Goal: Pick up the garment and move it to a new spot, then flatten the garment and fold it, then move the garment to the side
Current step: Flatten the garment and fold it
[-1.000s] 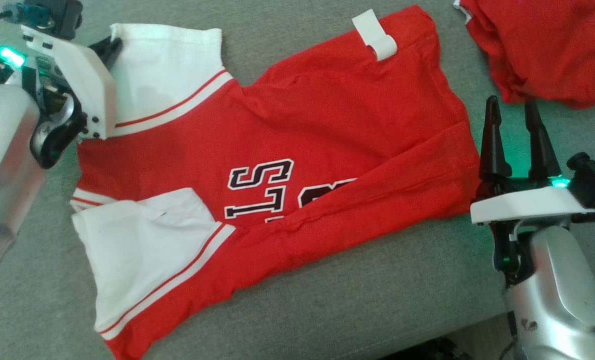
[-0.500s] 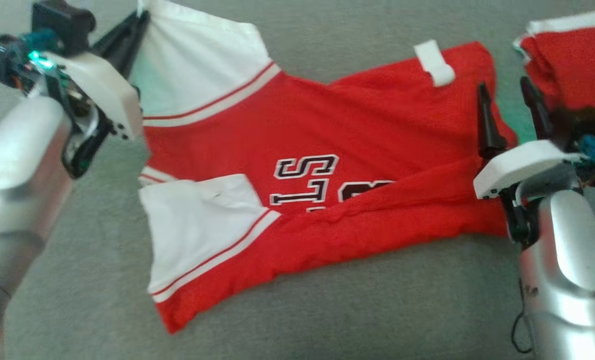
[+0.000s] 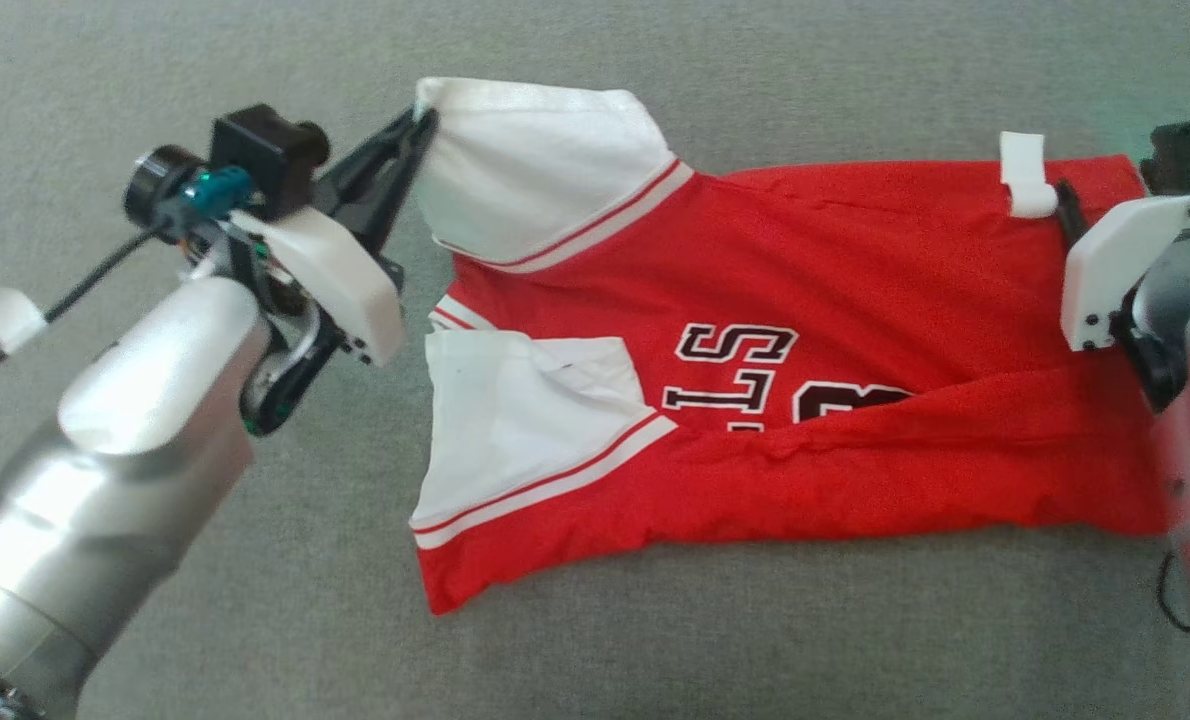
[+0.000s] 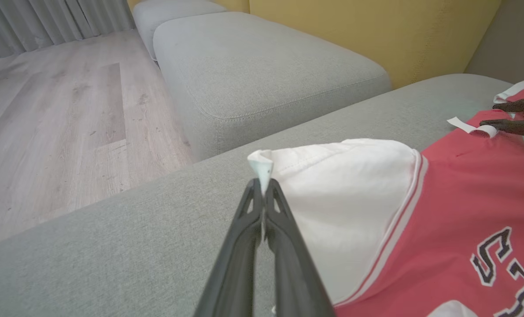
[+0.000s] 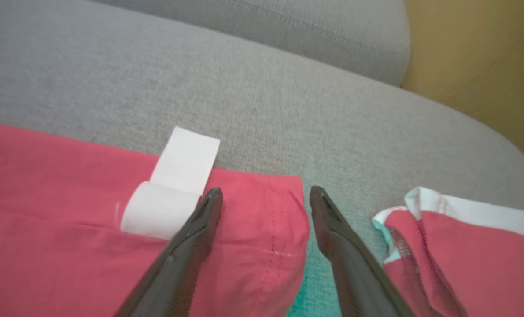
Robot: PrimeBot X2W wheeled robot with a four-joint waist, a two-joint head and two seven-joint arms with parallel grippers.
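Right wrist view reveals right claw (image 5: 265,191) gaping astride a garment (image 5: 68,176) corner; left claw (image 4: 262,182) pinches its sleeve (image 4: 341,198).

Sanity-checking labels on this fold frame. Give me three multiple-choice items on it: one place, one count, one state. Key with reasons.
1. Where does the left gripper hold the jersey?
A. the red hem
B. the chest lettering
C. the tip of a white sleeve

2. How many white sleeves does the head view show on the jersey?
A. two
B. three
C. four

3. How does the right gripper stand?
A. shut on the tag
B. open, fingers either side of the hem corner
C. shut on nothing

Key:
1 C: its fingers meet on the pointed tip of the upper sleeve.
2 A: one is pinched, and the lower sleeve lies loose.
3 B: a clear gap shows between its fingers, with red cloth under one and grey cushion under the other.
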